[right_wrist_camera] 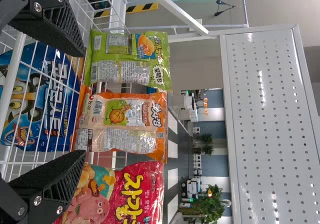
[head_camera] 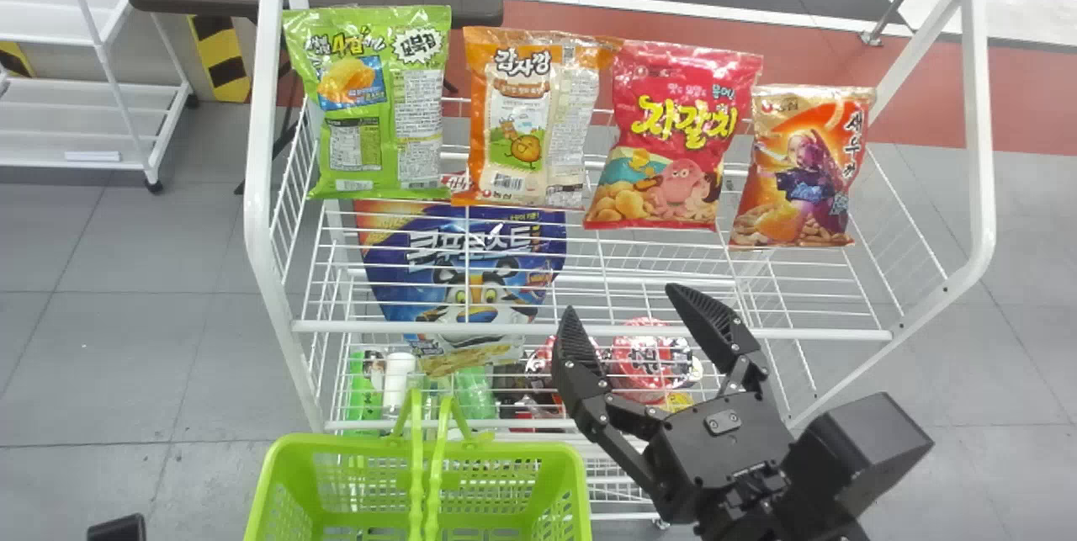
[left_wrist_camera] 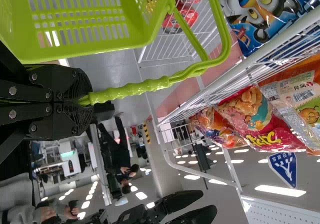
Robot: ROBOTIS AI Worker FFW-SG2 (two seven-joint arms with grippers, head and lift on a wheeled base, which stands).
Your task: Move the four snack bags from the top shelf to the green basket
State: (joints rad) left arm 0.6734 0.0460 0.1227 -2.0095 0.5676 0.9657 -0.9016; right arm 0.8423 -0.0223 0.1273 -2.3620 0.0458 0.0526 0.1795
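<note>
The right claw [head_camera: 624,301] stands spread wide, tips forward; the left claw [left_wrist_camera: 86,101] is clamped closed.

Red bag [head_camera: 673,154]: 자갈치. Orange-and-cream bag [head_camera: 526,116]: 감자깡, barcode near bottom. Green bag [head_camera: 379,137]: "4" in title. Orange-brown bag [head_camera: 799,179]: 새우, rest unclear. Blue pouch [head_camera: 471,263]: large Korean title, partly behind wires. Blue triangular sign [left_wrist_camera: 283,170]: white print, illegible.

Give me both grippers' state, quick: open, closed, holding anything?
Left gripper: closed on the green basket's handle.
Right gripper: open, fingers spread, holding nothing.
</note>
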